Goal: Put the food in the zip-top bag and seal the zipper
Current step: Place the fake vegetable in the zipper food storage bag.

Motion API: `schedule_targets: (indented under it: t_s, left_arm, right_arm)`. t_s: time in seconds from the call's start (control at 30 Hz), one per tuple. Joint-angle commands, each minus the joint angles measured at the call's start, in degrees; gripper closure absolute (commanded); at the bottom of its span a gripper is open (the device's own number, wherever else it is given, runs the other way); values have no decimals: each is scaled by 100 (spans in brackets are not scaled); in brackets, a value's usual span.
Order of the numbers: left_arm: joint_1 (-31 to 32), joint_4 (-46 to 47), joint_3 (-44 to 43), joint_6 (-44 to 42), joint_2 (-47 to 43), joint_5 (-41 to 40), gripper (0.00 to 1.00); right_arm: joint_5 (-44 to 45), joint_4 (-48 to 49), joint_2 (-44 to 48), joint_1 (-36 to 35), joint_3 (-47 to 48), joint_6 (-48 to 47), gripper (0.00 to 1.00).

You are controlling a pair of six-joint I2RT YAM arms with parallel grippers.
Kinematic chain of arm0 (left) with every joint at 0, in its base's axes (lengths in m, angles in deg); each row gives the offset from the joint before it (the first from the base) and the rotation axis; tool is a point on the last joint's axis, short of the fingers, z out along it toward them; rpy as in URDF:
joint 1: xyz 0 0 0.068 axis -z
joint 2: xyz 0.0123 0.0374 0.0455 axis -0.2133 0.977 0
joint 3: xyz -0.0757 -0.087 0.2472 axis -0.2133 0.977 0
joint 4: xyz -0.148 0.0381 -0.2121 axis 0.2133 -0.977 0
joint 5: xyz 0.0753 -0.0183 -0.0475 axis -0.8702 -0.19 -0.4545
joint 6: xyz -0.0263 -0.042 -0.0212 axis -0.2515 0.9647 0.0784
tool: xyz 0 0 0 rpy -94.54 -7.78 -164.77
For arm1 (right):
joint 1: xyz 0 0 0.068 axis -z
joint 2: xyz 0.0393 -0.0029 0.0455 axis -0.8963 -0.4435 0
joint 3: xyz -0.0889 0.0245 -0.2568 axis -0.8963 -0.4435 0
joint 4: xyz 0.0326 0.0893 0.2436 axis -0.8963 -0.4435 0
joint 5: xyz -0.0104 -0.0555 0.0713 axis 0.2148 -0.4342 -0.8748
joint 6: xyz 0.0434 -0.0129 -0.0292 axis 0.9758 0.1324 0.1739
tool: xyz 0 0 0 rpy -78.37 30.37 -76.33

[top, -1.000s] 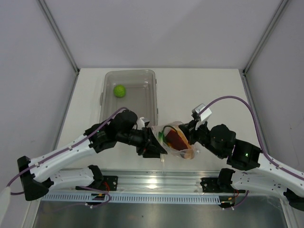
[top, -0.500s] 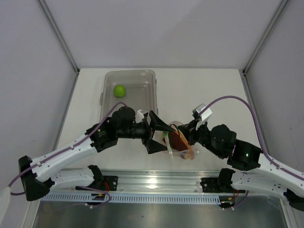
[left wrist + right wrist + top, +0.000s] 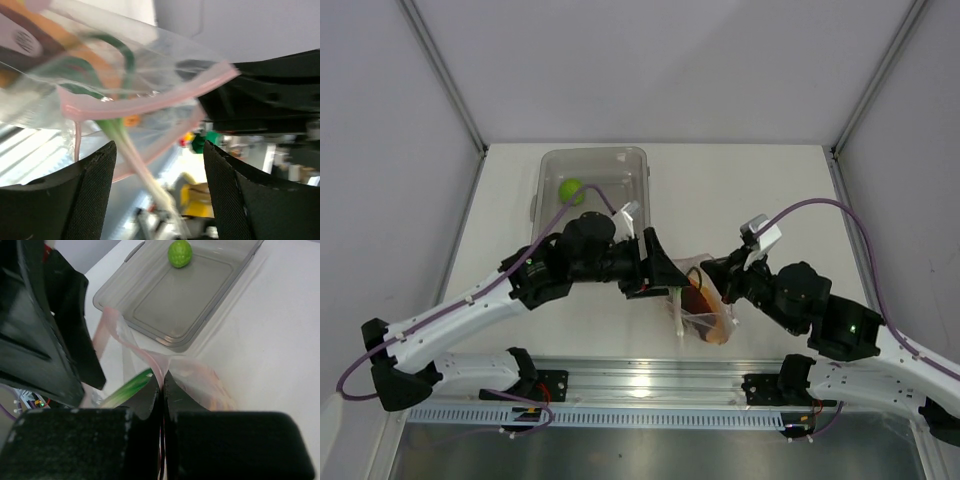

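Bag (image 3: 705, 312): thin, clear, crinkly plastic. It is between your two tools, near the front edge of the white worktop (image 3: 770, 190). You cannot tell whether it rests there or hangs. The mouth faces your left tool (image 3: 665, 275).

Zipper (image 3: 142, 106): a soft pink-red strip along the mouth. It is parted, and its two halves bow apart.

Inside the bag: a long dark-red slice (image 3: 700, 298) and an orange piece (image 3: 717, 330).

Green stalk (image 3: 122, 145): slim, fading to pale at the end. It pokes out through the mouth, its long axis pointing at the near edge in the top view.

Left tool: fingers (image 3: 90, 185) spread wide and gripping nothing. They are black with a fine-grained face, and the mouth is just ahead of them.

Right tool (image 3: 162, 382): pinched tight on the bag's pink edge.

Bin (image 3: 645, 172): rigid grey-clear plastic, rectangular, at the back left. It holds one round, dimpled green lime (image 3: 571, 190).
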Motion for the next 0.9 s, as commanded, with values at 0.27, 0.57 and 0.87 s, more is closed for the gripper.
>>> schedule_targets:
  t_s: [0.27,0.57,0.87]
  left_arm:
    - [1008,243,-367,-3643,-956,-2609,34]
    - [1712,931,188,-5950,-1821,-2786,39]
    - [3642,-163,-833,-5780,-256,-4415,35]
  right_arm:
    - [584,-827,-166,32,1066,1150,100]
    - [461,-1039,-211,41,987,1572,100]
    - [496,-1136,-176,41,987,1661,100]
